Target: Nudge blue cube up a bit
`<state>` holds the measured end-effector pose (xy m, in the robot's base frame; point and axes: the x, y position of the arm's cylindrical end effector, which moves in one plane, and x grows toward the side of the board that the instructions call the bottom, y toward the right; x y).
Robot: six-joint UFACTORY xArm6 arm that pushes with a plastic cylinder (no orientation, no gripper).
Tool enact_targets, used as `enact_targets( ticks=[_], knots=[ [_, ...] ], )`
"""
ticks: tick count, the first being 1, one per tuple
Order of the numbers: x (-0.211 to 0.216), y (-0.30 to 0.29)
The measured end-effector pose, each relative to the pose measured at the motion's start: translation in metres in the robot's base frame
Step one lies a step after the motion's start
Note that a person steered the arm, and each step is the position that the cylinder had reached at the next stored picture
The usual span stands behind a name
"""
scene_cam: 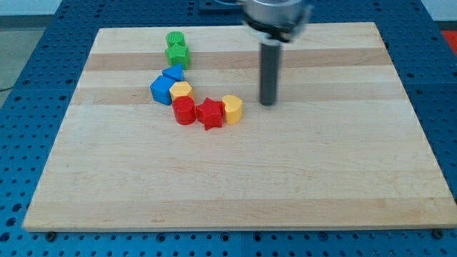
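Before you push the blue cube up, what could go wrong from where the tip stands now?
1. My tip stands to the view's right of the cluster, with the yellow heart and red star between it and the blue cube; a straight path could knock them.
2. The smaller blue block sits just above the cube and the yellow hexagon beside it, so an upward nudge may push or drag both.

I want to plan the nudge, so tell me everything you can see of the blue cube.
The blue cube is a plain, solid-coloured block resting flat on the wooden board, at the view's left end of the cluster. The smaller blue block touches its upper right; the yellow block sits against its right. My tip stands well to its right, apart.
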<state>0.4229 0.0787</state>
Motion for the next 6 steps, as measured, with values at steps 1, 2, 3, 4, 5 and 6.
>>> enact_targets(
  ticks=[1,2,3,4,5,6],
  knots=[
    [0.081,-0.017],
    [0.116,-0.123],
    [0.097,-0.242],
    [0.028,-0.279],
    [0.006,-0.270],
    [-0.007,-0.250]
  ],
)
